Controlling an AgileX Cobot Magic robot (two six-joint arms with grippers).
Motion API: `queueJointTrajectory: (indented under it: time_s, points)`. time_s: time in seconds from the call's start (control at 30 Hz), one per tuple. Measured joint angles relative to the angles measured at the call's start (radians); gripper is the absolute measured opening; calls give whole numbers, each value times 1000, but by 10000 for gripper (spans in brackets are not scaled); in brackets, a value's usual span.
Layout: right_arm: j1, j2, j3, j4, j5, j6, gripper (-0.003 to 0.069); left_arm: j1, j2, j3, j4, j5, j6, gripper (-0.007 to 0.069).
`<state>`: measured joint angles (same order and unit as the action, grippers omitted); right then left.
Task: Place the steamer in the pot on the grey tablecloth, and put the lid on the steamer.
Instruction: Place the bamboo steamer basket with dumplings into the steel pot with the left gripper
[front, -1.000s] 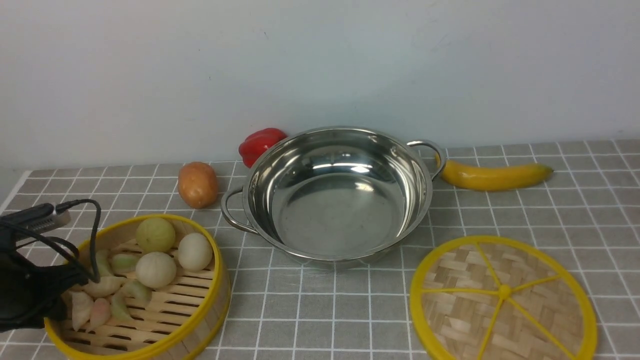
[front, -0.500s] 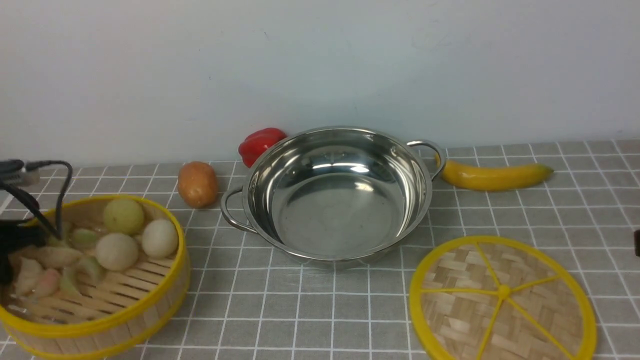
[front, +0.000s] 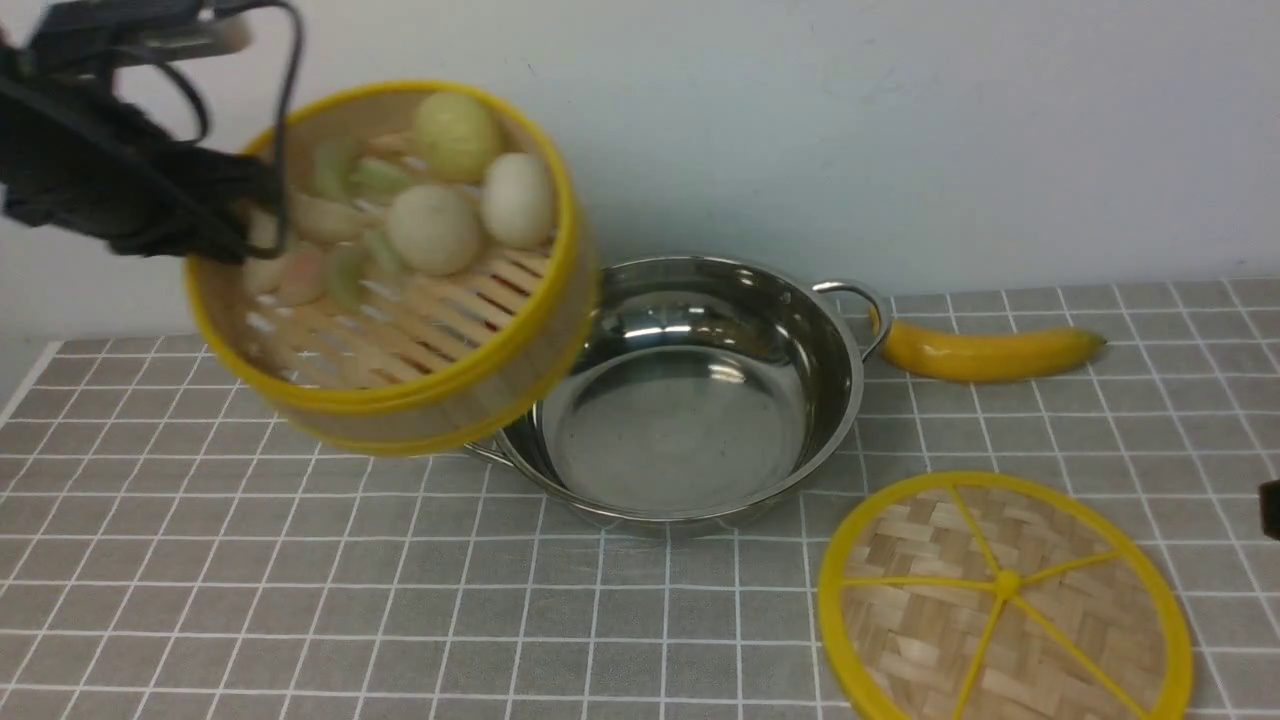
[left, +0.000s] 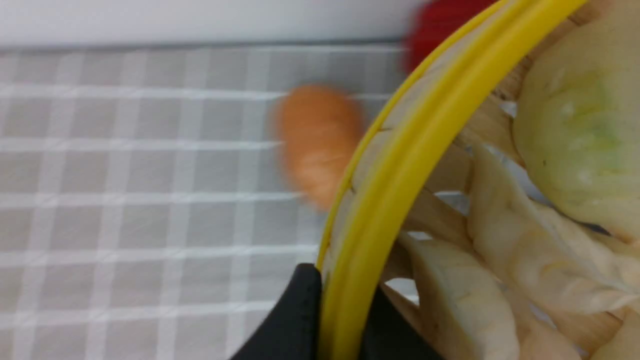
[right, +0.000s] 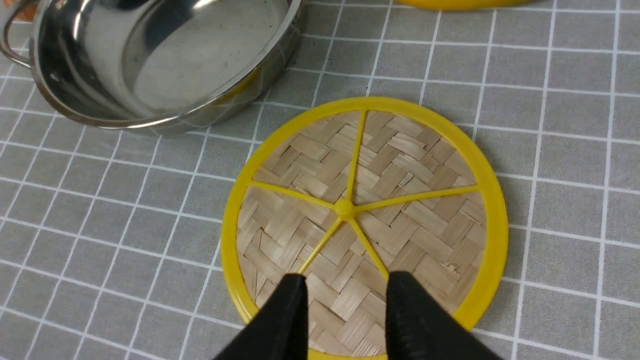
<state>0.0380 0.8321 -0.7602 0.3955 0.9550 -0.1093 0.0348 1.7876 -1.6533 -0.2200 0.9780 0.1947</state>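
Observation:
My left gripper is shut on the near-left wall of the steamer and holds it tilted in the air, above the left edge of the pot. The steamer holds several buns and dumplings. In the left wrist view the black fingers pinch the yellow rim. The empty pot stands on the grey tablecloth. The lid lies flat at the front right. My right gripper is open and hovers to the right of the lid; only a sliver of it shows in the front view.
A banana lies behind the lid, right of the pot. A potato and a red pepper lie left of the pot by the wall, hidden behind the steamer in the front view.
The left gripper has lifted the steamer off the cloth at the front left and carried it up and to the right, towards the pot. The lid and pot have not moved.

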Motion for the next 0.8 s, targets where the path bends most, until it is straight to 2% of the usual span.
queueJointTrajectory:
  time_s: [0.1,0.13,0.27,0.5,0.8]
  points:
    - [0,0,0,9,7,0,240,-84,79,-62,4,-2,-1,31]
    - [0,0,0,17,13,0,240,-136,143,-119,15,-3,-9,31]
    - [0,0,0,43,27,0,240,-237,305,-284,70,-2,-50,31]
    - [0,0,0,47,53,0,240,-301,485,-462,154,20,-91,31]
    - [0,0,0,47,62,0,240,-307,596,-484,195,20,-107,31]
